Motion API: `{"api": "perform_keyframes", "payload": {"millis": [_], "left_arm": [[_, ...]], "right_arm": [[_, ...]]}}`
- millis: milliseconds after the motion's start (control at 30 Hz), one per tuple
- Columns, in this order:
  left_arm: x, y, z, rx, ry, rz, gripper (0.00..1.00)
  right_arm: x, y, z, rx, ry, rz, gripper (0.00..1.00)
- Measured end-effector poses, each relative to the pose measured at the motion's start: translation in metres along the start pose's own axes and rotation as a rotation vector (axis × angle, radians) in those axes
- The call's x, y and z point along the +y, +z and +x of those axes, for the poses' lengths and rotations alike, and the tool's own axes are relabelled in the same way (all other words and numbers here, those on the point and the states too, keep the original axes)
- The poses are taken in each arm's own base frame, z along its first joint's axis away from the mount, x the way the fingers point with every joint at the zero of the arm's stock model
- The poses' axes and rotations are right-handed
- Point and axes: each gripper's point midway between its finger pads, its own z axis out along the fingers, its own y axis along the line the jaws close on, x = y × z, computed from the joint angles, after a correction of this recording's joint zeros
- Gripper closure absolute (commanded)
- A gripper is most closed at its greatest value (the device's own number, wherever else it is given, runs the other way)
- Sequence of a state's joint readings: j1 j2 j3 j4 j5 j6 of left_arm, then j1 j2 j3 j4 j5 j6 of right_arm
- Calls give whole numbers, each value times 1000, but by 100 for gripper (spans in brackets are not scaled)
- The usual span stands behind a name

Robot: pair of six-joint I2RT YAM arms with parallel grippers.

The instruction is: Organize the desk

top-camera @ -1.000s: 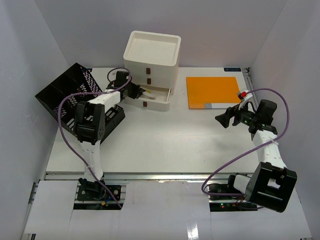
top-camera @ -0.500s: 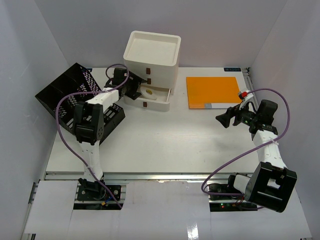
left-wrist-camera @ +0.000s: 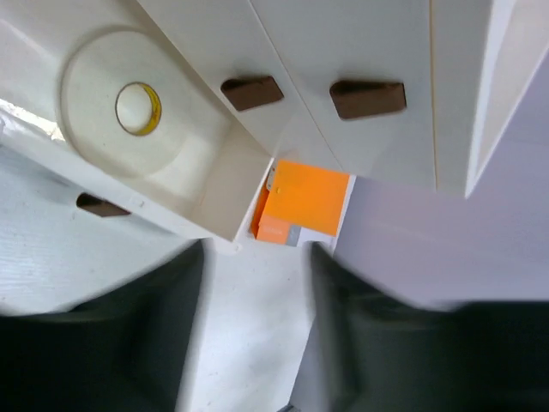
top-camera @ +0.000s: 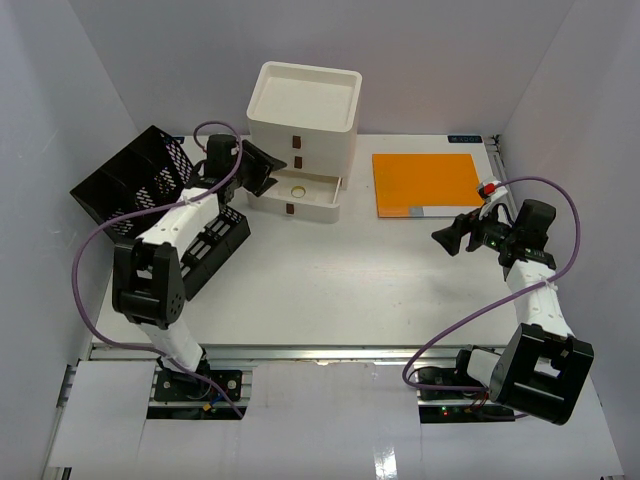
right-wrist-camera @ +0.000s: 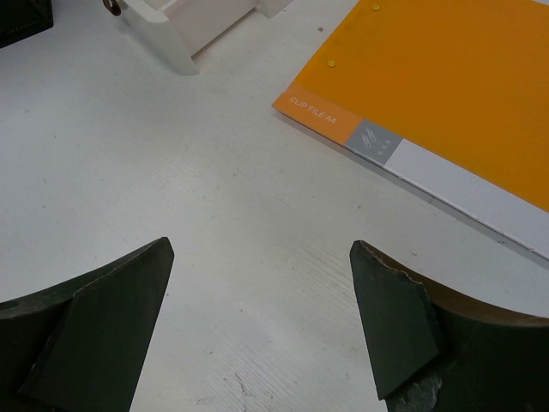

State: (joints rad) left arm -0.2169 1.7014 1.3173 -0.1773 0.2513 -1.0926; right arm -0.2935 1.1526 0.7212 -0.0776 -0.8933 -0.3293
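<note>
The desk [top-camera: 330, 290] is a white tabletop enclosed by white walls. At its back stands a white drawer box [top-camera: 305, 110] with its bottom drawer [top-camera: 318, 196] pulled out. A white tape roll [top-camera: 297, 190] with a yellow core [left-wrist-camera: 137, 107] lies flat in that drawer. My left gripper [top-camera: 262, 172] hovers just left of the drawer, open, with only bare desk between its blurred fingers [left-wrist-camera: 171, 326]. My right gripper [top-camera: 447, 238] hangs open and empty over the desk, just in front of an orange clip file [top-camera: 425, 183]; its fingertips [right-wrist-camera: 141, 266] stand far apart.
A black mesh file rack [top-camera: 150, 200] lies tipped at the left, under my left arm. The orange clip file [right-wrist-camera: 446, 94] lies flat at the back right, and its corner [left-wrist-camera: 300, 202] shows past the drawer. Purple cables loop from both arms.
My left gripper has opened, left the tape roll in the drawer and drawn back to the left, its elbow swinging leftwards. The right arm has not moved.
</note>
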Motion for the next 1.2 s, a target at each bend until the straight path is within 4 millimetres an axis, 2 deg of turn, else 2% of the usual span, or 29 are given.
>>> {"api": "perform_keyframes", "payload": {"millis": [33, 100, 300, 500, 733, 867, 1033, 1200], "left_arm": [[5, -5, 4, 7, 7, -4, 81], [19, -11, 15, 30, 21, -21, 84], [73, -8, 51, 126, 30, -149, 85], [94, 5, 74, 170, 60, -251, 83], [117, 45, 71, 155, 43, -372, 79], [128, 69, 68, 149, 18, -416, 68], [119, 93, 56, 125, 0, -412, 52], [102, 109, 42, 84, -14, -381, 49]], "right_arm": [[0, 0, 0, 0, 0, 0, 10], [0, 0, 0, 0, 0, 0, 10], [1, 0, 4, 6, 8, -2, 10], [1, 0, 5, 7, 10, -2, 10], [1, 0, 5, 7, 10, -1, 10], [1, 0, 5, 7, 10, -1, 10], [1, 0, 5, 6, 8, -1, 10], [0, 0, 5, 7, 3, 0, 10]]}}
